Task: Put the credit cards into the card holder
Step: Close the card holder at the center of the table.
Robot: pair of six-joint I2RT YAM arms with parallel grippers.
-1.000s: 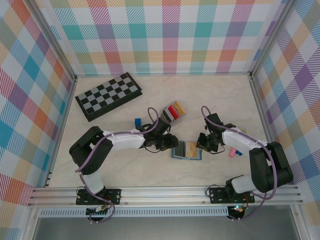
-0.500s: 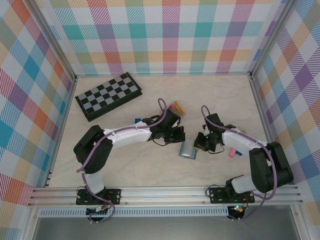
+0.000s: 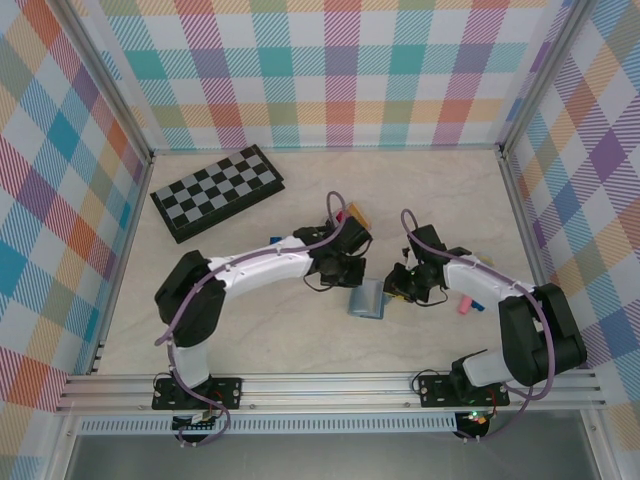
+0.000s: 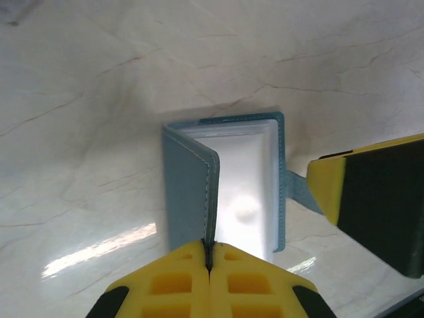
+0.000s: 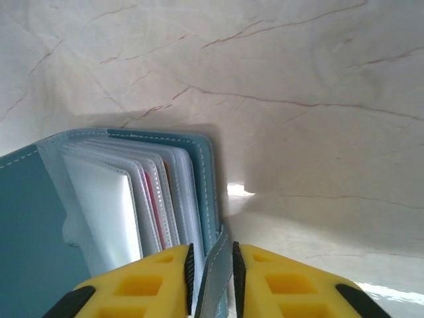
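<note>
Plainly, with left fingers (image 4: 216, 266) shut on the wallet (image 4: 189, 192) cover and right fingers (image 5: 185, 265) open around its strap (image 5: 216, 257), a slow, even spread seemed wisest.

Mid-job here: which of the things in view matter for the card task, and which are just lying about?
Job:
- card holder, partly hidden, with cards standing in it
- blue-grey wallet, pinched by left gripper

Lying about:
- chessboard
- small blue cube
- pink block, lying right of the wallet
</note>
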